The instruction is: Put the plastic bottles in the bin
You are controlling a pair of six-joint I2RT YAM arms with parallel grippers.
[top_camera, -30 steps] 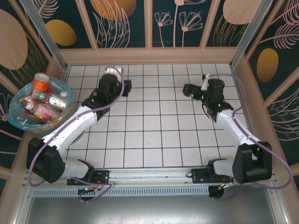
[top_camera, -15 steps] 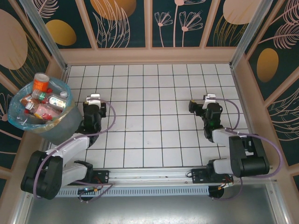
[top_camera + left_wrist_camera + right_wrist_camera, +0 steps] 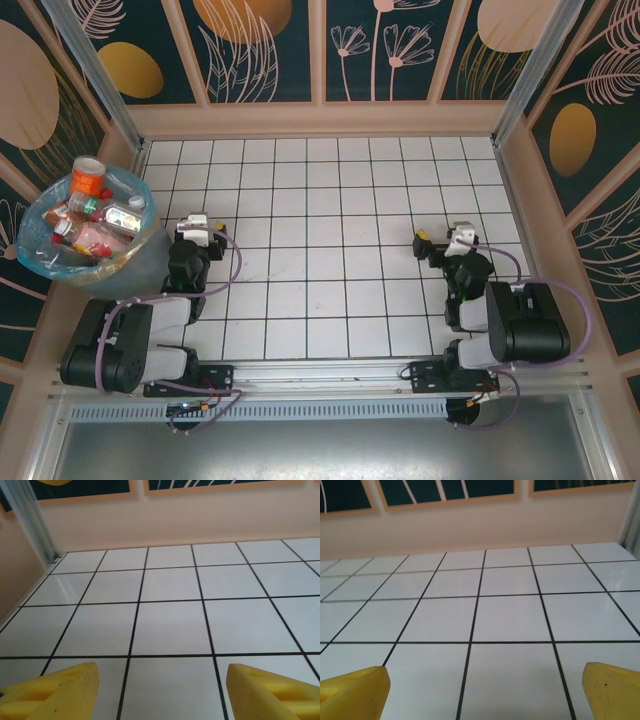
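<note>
Yellow fingers of the left end effector stand well apart over white tile with nothing held between them. The right end effector gapes wider and is equally empty. From above, the left end effector sits at about 9 o'clock on the tiled surface and the right end effector at about 3 o'clock, both arms folded close to their bases. The round grey bin stands at 9 o'clock, just beside the left arm. That closeness is the likely risk, since a careless swing of the arm could nudge the bin and shake its load. The bin is lined with a translucent blue bag and heaped with the plastic bottles, red, pink and orange labels jumbled together. An orange bottle with a pale lid rides high at the bin's 12 o'clock edge. It looks the most likely to tip out over the rim, or to be knocked loose by anything dropped on the pile. Judging by the load in the bin, the job appears all but done.
</note>
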